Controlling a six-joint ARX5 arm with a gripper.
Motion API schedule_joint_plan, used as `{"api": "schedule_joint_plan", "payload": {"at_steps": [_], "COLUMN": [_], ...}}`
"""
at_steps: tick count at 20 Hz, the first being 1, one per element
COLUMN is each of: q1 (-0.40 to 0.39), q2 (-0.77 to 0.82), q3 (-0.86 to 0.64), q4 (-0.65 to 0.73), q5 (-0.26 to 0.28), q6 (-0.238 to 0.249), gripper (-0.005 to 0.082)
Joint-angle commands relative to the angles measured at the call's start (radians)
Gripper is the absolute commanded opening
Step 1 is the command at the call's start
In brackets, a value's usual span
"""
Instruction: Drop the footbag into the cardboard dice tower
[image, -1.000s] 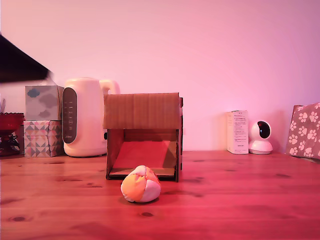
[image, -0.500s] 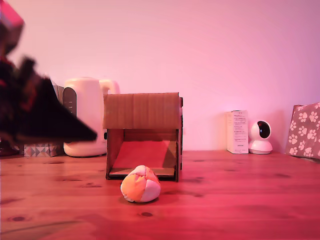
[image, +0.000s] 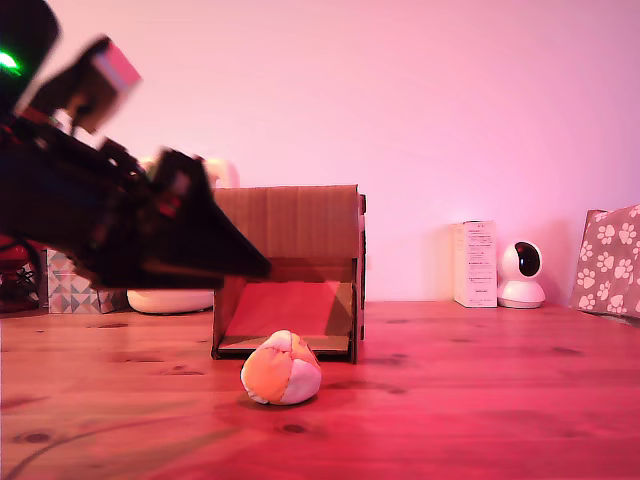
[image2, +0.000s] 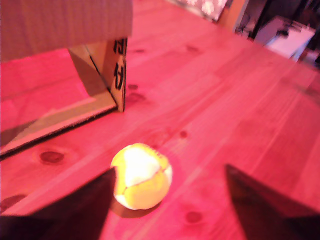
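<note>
Ahead of the claw (image2: 170, 200), between its spread fingers, the footbag (image2: 141, 175) lies on the table (image2: 240, 110).

The claw is spread wide and holds nothing; in the wrist view its two dark fingertips frame the footbag, one finger (image2: 85, 200) seeming to overlap the bag's edge and the other well apart, which reads as lining up for a grasp not yet made. In the exterior view the arm (image: 110, 215) is blurred, reaching in from that view's left, with the claw (image: 255, 268) above the footbag (image: 281, 368) and in front of the tower (image: 287, 270). The bag sits just before the tower's front gap, beyond the claw's tips, so it must be lifted above the box and let go there.
</note>
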Motion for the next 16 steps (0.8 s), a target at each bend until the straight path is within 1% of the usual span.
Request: {"api": "schedule_joint_plan", "payload": {"at_steps": [1, 7, 10, 11, 14, 15, 16], "q1": [-0.007, -0.007, -0.007, -0.007, -0.007, -0.009, -0.011], "q2": [0.038, 0.193, 0.294, 0.325, 0.390, 0.394, 0.394], "q3": [0.016, 0.112, 0.171, 0.186, 0.222, 0.227, 0.227], "q4": [0.008, 0.008, 0.008, 0.008, -0.002, -0.010, -0.011], "q5": [-0.003, -0.005, -0.006, -0.006, -0.014, -0.014, -0.014], "q6": [0.023, 0.073, 0.081, 0.098, 0.098, 0.098, 0.098], "gripper": [0.0765, 0.0765, 0.0765, 0.0765, 0.0758, 0.0730, 0.0652]}}
